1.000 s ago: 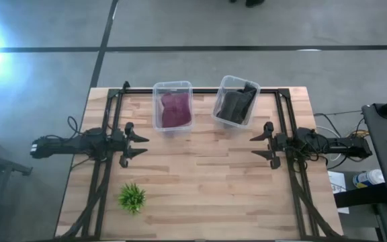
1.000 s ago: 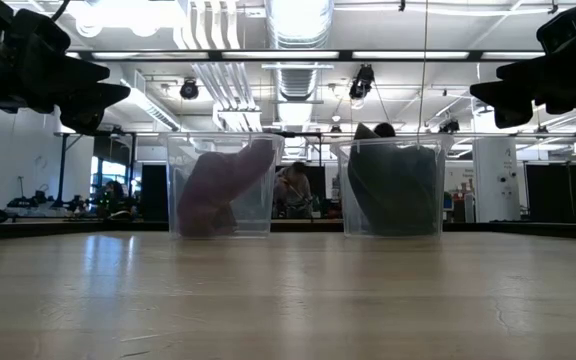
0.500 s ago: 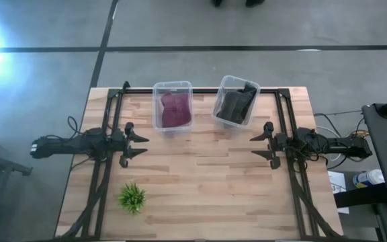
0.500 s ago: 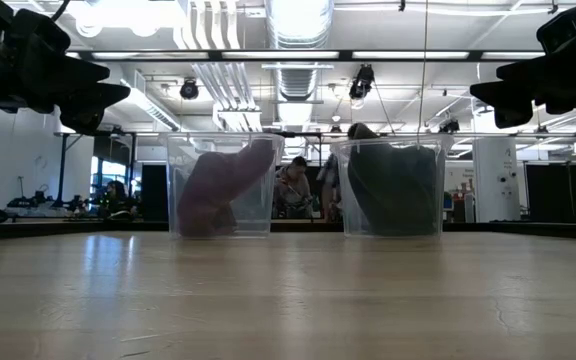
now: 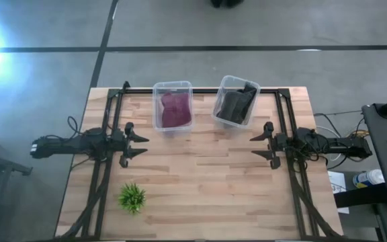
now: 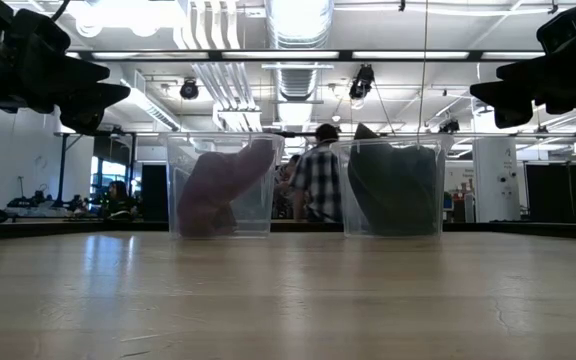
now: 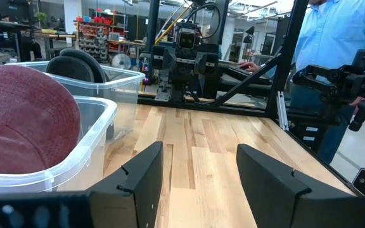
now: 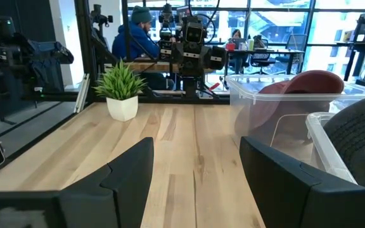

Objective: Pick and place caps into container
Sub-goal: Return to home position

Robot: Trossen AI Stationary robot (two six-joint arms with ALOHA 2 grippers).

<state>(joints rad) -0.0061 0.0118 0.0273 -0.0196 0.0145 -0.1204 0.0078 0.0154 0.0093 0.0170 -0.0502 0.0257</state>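
Observation:
A maroon-purple cap lies inside a clear plastic container at the table's far middle; it also shows in the left wrist view. Dark grey-olive caps fill a second clear container to its right, and show in the low view. My left gripper is open and empty at the table's left. My right gripper is open and empty at the table's right. Both hover above the table.
A small green plant in a white pot stands near the table's front left; it also shows in the right wrist view. Black frame rails run along both sides. A person in a plaid shirt stands beyond the far edge.
Both arms have kept still. In the room behind the table a person has walked into the gap between the two containers.

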